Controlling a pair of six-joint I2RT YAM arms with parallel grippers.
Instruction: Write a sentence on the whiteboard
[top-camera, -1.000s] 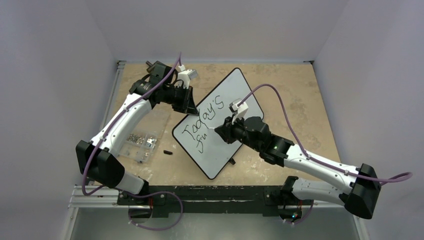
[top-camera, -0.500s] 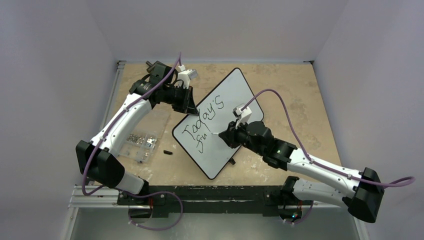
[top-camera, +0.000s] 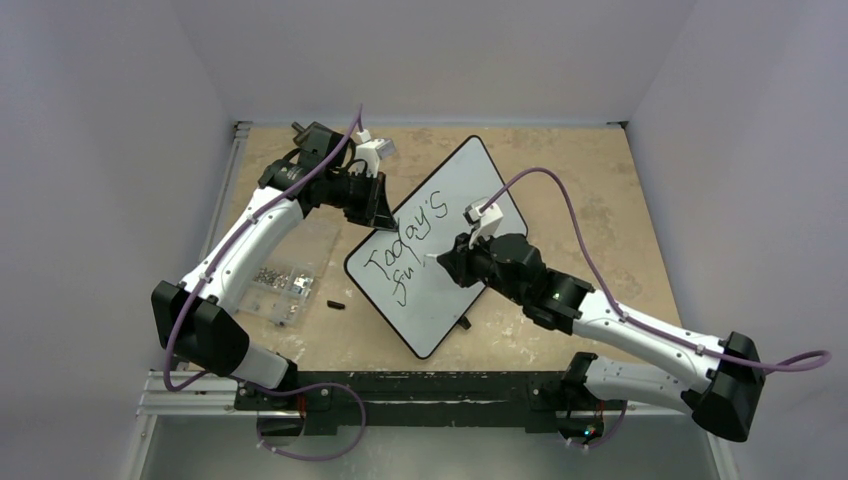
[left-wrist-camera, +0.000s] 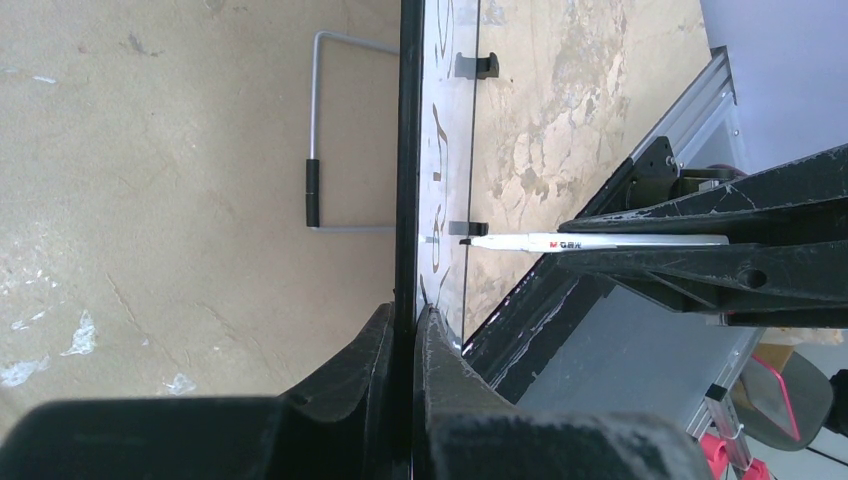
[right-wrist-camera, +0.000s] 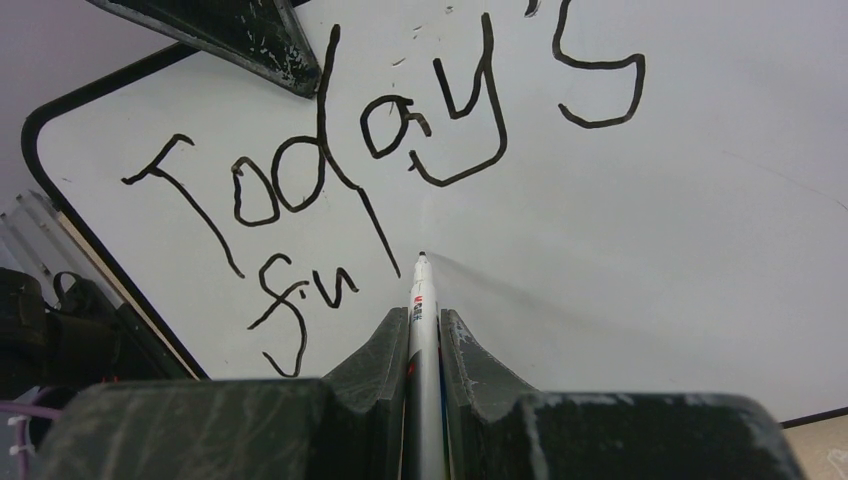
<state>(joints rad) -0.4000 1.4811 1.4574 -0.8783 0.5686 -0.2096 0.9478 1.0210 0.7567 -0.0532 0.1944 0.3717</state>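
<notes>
The whiteboard (top-camera: 475, 180) stands tilted on the table. It bears the sentence (top-camera: 405, 232), "Today's", with "fu" and a slanted stroke under it. My left gripper (top-camera: 378, 212) is shut on the board's upper left rim, which shows edge-on in the left wrist view (left-wrist-camera: 408, 150) between my jaws (left-wrist-camera: 405, 310). My right gripper (top-camera: 450, 262) is shut on a white marker (top-camera: 432, 259). In the right wrist view my gripper (right-wrist-camera: 423, 312) holds the marker (right-wrist-camera: 420, 300) with its tip at the board (right-wrist-camera: 650, 250), just right of the slanted stroke, below the sentence (right-wrist-camera: 380, 140). The marker also shows in the left wrist view (left-wrist-camera: 600, 241).
A clear plastic box of screws (top-camera: 285, 275) lies left of the board, under my left arm. A small black piece (top-camera: 334, 304) lies near the board's lower left corner. A wire stand (left-wrist-camera: 315, 130) juts from the board's back. The arm rail (top-camera: 400, 390) runs along the near edge.
My right gripper dipped down and right with the marker, then came back up to beside the "fu". The left gripper and the board have not moved.
</notes>
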